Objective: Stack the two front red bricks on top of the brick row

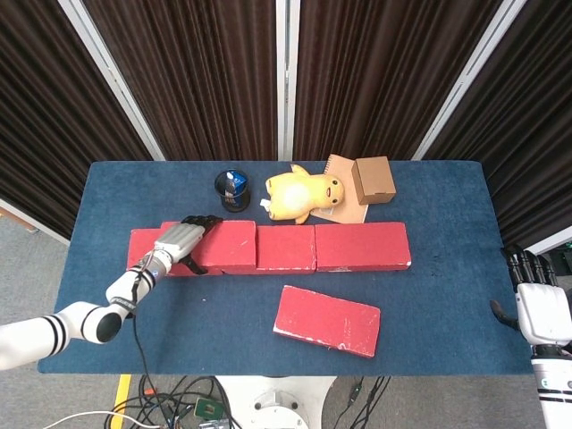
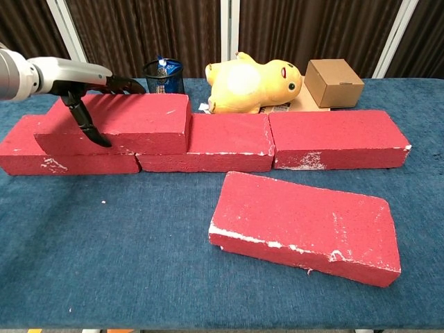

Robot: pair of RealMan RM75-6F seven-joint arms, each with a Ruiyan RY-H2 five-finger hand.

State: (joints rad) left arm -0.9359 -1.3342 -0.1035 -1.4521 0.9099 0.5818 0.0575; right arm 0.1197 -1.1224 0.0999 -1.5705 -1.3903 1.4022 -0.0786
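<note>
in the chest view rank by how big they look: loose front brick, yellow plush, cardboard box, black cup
1. loose front brick, though it is nearest the camera
2. yellow plush
3. cardboard box
4. black cup, partly hidden behind the stacked brick

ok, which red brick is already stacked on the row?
The left brick under the left hand; it sits atop the row, the other loose brick lies on the table.

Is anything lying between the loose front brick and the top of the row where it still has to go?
Nothing visible. The front brick lies alone on the cloth before the row, whose middle and right tops are bare. The left hand holds the stacked brick at the left end; the toy and box sit behind.
</note>
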